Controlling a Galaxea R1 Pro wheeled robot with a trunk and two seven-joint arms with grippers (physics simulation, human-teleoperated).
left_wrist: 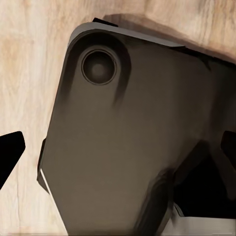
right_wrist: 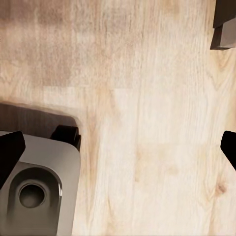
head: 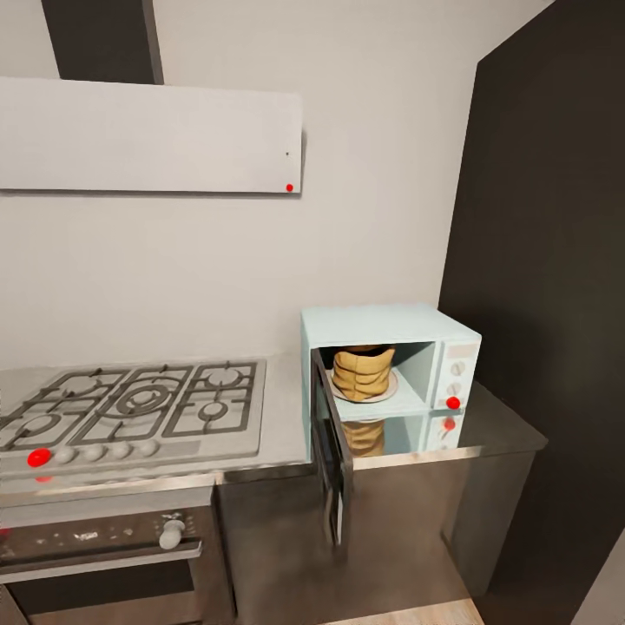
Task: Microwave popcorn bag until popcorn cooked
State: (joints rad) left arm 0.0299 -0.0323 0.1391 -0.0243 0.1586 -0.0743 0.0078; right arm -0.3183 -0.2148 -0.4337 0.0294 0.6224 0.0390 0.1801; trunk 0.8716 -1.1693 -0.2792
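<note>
The microwave [head: 391, 369] stands open; its door [head: 333, 460] juts out over the tabletop [head: 495, 430] edge at the left, the bag [head: 363, 371] fills the cavity's middle, and a dark wall [head: 547, 260] crowds the right.

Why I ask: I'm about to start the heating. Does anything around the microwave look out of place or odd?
One thing: the microwave door stands wide open, swung out past the countertop edge. The popcorn bag sits upright on the round plate inside, nothing spilled. Heating would likely need the door shut first.
</note>
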